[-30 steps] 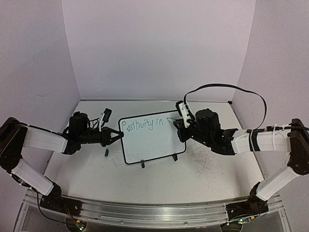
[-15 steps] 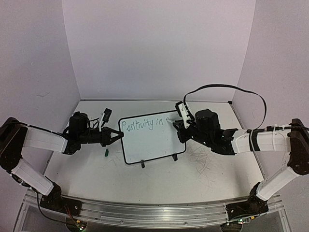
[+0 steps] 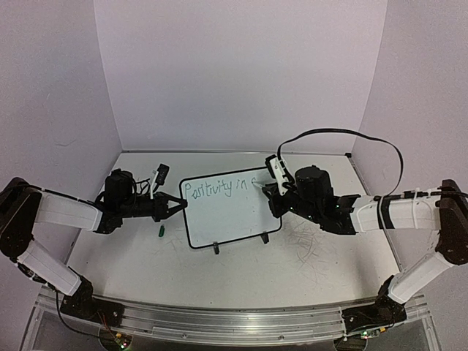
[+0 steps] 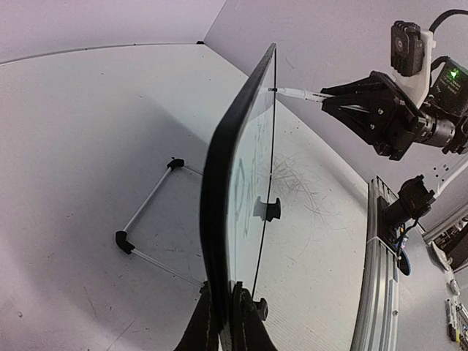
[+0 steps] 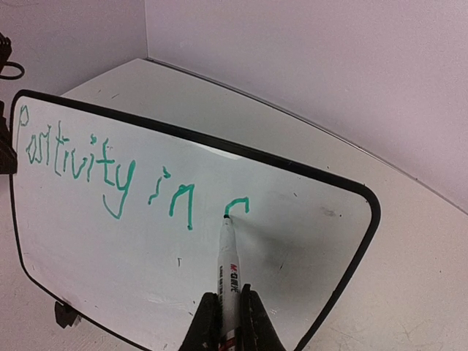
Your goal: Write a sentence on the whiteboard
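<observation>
- Your right gripper (image 5: 228, 313) has its jaws pinched on a white marker (image 5: 229, 267), barrel running straight out between the fingers.
- Marker tip is touching the whiteboard (image 5: 146, 263), right at the lower end of a small green hooked stroke.
- That stroke sits just right of the word "in"; the sentence (image 5: 80, 164) reads "Positivity in" plus this one started letter, a single green line across the upper part of the board.
- Your left gripper (image 4: 223, 300) has its jaws clamped on the board's black rim, seen edge-on in the left wrist view; in the top view that is the board's left edge.
- Board stands upright, leaning back a little, on the table (image 3: 241, 281) between your two arms, near the middle.
- Wire stand (image 4: 146, 219) is propped behind it; a small black foot (image 4: 270, 210) shows on the front side.
- A small green cap (image 3: 160, 232) lies on the table just below the left gripper, apart from the board.
- Faint grey scribble marks (image 3: 307, 241) on the tabletop right of the board, under your right arm.
</observation>
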Available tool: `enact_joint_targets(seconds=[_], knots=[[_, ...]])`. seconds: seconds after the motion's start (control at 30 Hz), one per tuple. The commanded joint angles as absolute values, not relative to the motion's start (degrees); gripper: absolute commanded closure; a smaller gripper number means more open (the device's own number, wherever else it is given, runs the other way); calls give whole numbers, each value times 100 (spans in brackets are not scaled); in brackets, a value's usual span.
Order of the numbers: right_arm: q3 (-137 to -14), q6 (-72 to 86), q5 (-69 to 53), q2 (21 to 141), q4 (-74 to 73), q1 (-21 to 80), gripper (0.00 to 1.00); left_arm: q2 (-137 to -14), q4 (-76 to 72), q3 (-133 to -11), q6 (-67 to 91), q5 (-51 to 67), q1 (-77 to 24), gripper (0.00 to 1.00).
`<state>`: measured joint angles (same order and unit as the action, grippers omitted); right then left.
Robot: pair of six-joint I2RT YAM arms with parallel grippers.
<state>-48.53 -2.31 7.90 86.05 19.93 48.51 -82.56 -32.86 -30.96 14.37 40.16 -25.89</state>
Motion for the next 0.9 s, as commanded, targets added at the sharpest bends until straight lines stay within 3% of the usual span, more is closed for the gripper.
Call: enact_joint_targets(seconds=[0.0, 0.87], knots=[[-4834, -170, 852, 8543, 1825, 4819, 100, -8140, -3497, -3081, 1072, 3674, -2566, 100], [-4864, -229, 1315, 8433, 1780, 4821, 100, -8152, -3471, -3094, 1063, 3691, -2567, 100]])
